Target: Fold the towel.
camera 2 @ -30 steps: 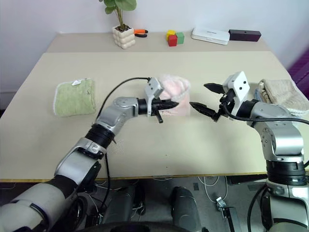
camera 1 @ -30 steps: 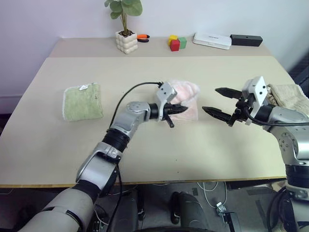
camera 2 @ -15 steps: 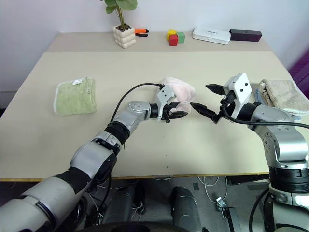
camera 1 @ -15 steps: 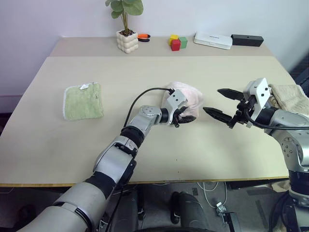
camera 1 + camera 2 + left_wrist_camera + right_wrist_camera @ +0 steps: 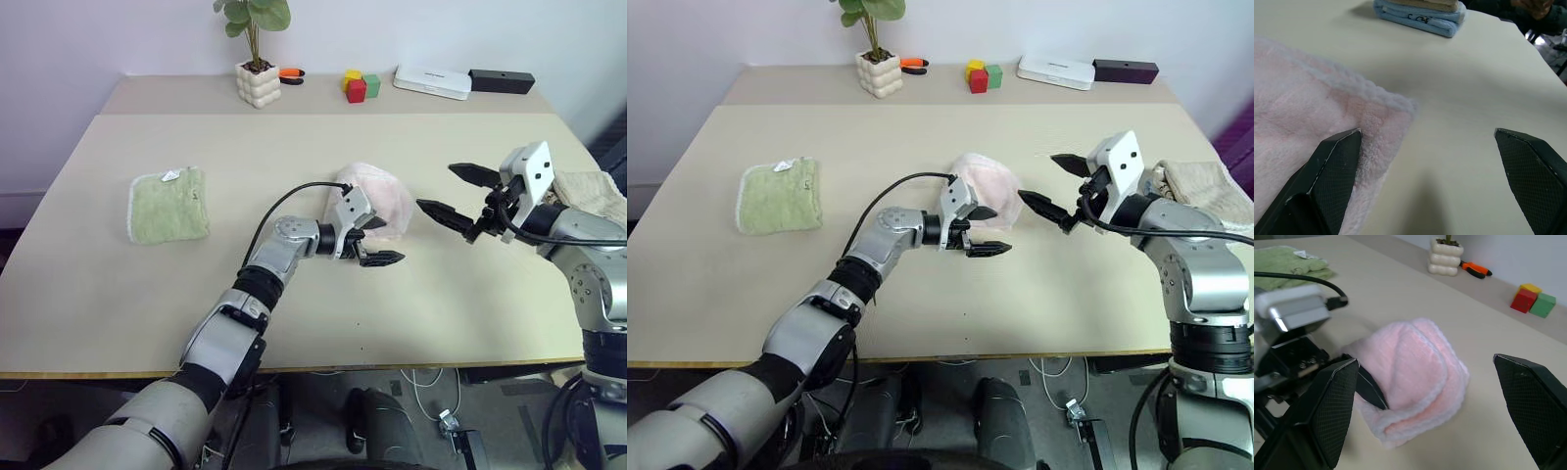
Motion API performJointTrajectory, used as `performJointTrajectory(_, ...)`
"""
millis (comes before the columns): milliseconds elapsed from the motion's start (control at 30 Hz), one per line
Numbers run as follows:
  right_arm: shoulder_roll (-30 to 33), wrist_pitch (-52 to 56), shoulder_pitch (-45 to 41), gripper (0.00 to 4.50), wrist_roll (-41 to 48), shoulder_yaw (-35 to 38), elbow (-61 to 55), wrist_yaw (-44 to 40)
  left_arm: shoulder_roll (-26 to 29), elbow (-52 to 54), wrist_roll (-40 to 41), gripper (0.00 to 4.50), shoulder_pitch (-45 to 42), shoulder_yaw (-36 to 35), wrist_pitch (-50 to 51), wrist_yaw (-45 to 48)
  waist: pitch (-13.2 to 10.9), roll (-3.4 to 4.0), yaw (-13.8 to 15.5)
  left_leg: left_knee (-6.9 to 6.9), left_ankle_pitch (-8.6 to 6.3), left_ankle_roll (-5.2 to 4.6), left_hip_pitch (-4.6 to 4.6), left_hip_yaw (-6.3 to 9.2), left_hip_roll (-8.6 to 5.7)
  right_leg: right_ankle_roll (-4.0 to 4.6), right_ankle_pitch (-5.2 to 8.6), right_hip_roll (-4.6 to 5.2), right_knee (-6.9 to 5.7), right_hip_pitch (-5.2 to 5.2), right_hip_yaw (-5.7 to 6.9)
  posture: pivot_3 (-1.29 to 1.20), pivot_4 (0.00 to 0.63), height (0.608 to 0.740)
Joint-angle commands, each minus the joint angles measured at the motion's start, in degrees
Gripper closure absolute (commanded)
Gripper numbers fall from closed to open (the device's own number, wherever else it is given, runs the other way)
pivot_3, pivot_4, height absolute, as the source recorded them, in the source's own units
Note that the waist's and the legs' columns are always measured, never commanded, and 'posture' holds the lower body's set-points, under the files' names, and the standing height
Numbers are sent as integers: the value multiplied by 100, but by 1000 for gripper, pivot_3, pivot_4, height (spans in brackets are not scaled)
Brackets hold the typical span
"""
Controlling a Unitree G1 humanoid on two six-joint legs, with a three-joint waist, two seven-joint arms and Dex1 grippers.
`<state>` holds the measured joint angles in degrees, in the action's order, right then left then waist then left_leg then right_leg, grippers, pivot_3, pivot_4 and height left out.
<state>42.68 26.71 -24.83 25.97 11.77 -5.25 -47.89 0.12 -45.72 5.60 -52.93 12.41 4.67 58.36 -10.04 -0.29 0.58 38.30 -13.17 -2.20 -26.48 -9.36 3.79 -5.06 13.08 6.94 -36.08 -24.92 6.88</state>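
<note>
Towel (image 5: 384, 203) sits mid-frame on the table (image 5: 294, 294), bunched into a rounded pink fold. Left gripper (image 5: 374, 241) is at its near edge, jaws wide, holding nothing. Right gripper (image 5: 453, 193) hovers right of it, jaws wide, empty. Left wrist view adds a stacked blue folded towel (image 5: 1420, 17) beyond the pink edge. Right wrist view adds the plant pot (image 5: 1445, 260) and red/green blocks (image 5: 1533, 301), upper right.

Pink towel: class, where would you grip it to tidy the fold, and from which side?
Probably the near corner of the towel, from the left gripper's side: that trimmed edge lies flat and exposed beside its open fingers, while the far layers bunch loosely.
</note>
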Motion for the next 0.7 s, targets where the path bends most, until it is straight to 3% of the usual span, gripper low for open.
performJointTrajectory(33, -1, -187, -165, 0, -19, 83, 38, 15, -11, 613, 135, 62, 91, -54, 134, 40, 0, 0, 4, 0, 0, 0, 0, 1, 0, 0, 0, 0, 0, 1, 1, 0, 150, 740)
performJointTrajectory(267, -96, -371, -376, 0, -195, 13, 313, 170, 68, 1298, 68, 62, 297, 74, -160, 45, 0, 1, -4, 1, 1, 0, 2, 0, -1, -1, -1, 0, -1, 2, 0, 0, 150, 740)
performJointTrajectory(400, -199, -432, -524, 0, -265, 75, 497, 372, 88, 2006, 375, 62, 496, 6, 284, 208, 1, 2, -3, 1, 2, 2, 1, 0, -1, -1, -1, -1, -2, 3, 1, 0, 150, 740)
performJointTrajectory(600, -856, -307, -882, 0, -158, 257, 580, 1292, 192, 1613, 735, 62, 57, -1046, 469, -1072, 2, 4, -27, 5, 5, 5, 4, 1, 0, -2, -1, -3, -8, 5, 0, 0, 150, 740)
performJointTrajectory(700, -1346, -365, -976, 903, -214, 254, 575, 1836, 228, 1085, 893, 911, -179, -1605, 517, -1907, 3, 5, -50, 4, 6, 7, 6, 3, 2, -2, -1, -7, -12, 5, 0, 0, 150, 740)
